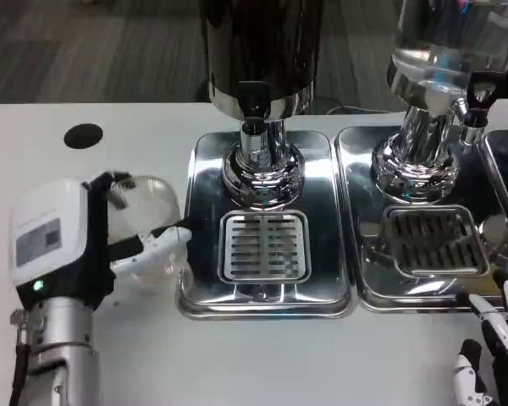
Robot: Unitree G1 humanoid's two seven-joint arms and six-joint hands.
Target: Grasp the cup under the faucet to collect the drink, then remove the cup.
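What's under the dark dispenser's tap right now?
Only the slotted drip grille on its steel tray. The cup is off to the side, held by the left hand.

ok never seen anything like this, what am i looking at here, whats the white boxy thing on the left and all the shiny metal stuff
This is one picture from a camera on a humanoid robot's head, looking down at a white table. The white boxy thing is the back of the robot's left hand, on a silver forearm. Its black and white fingers are wrapped around a clear cup, which is held above the table to the left of the metal.

The shiny parts are two drink dispensers. The middle one has a dark tank, a black-handled faucet and a metal drip tray with a slotted grate. Beside it stands a dispenser with a clear tank and a second tray.

The right hand rests at the bottom right corner, holding nothing.
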